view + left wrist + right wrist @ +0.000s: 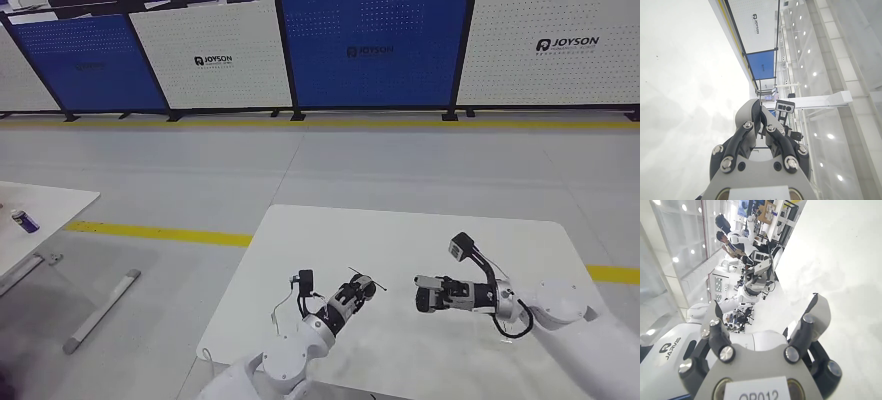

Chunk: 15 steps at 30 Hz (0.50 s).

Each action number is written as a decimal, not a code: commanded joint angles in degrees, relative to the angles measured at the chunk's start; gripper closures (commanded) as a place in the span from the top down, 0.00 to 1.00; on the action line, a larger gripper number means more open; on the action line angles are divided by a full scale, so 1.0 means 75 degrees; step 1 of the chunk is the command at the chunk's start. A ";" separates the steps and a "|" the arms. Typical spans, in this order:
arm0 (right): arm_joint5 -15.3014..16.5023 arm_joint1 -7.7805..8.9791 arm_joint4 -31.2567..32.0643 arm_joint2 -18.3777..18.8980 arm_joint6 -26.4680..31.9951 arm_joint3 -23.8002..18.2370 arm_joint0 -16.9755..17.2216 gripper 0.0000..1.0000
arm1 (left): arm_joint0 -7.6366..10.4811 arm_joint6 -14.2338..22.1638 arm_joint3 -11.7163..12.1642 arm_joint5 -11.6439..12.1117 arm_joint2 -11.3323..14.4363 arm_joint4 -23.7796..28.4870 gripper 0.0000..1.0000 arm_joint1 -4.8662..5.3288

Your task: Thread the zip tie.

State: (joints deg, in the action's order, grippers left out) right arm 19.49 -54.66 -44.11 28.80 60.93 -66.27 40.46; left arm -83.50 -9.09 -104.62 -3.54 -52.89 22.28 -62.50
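Note:
A thin black zip tie (760, 91) is pinched between the pads of my left gripper (759, 106), which is shut on it; the tie sticks out past the fingertips. From above, the zip tie (367, 279) shows as a short dark line at the left gripper (358, 289), over the white table (330, 240) left of centre. My right gripper (420, 296) hovers a short way to the right, facing the left one. In its wrist view the right gripper (765, 306) stands open with nothing between its fingers, and the left gripper (758, 275) appears farther off.
The white table's edges lie well clear of both grippers. A second white table (40, 215) with a small dark object stands at the far left. Blue and white partition panels line the back of the room.

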 commanded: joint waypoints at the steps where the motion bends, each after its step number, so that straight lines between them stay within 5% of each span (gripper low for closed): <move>1: -0.0011 -0.0243 0.0111 -0.0212 0.0035 0.0338 -0.0110 1.00 | 0.0000 0.0000 0.0000 0.0000 0.0000 0.0000 0.00 0.0000; 3: -0.0046 -0.0411 0.0088 -0.0307 0.0072 0.0596 -0.0212 1.00 | 0.0000 0.0000 0.0000 0.0000 0.0000 0.0000 0.00 0.0000; 13: -0.0046 -0.0411 0.0088 -0.0307 0.0072 0.0596 -0.0212 1.00 | -0.0004 -0.0001 0.0003 0.0007 -0.0002 0.0028 0.00 -0.0003; 15: -0.0046 -0.0411 0.0088 -0.0307 0.0072 0.0596 -0.0212 1.00 | 0.0004 -0.0043 0.0029 -0.0047 -0.0026 0.0478 0.00 -0.0053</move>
State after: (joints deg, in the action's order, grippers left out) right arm 19.14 -57.74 -43.45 26.50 61.47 -61.80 38.87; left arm -83.55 -9.28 -104.47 -3.60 -53.01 23.93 -62.73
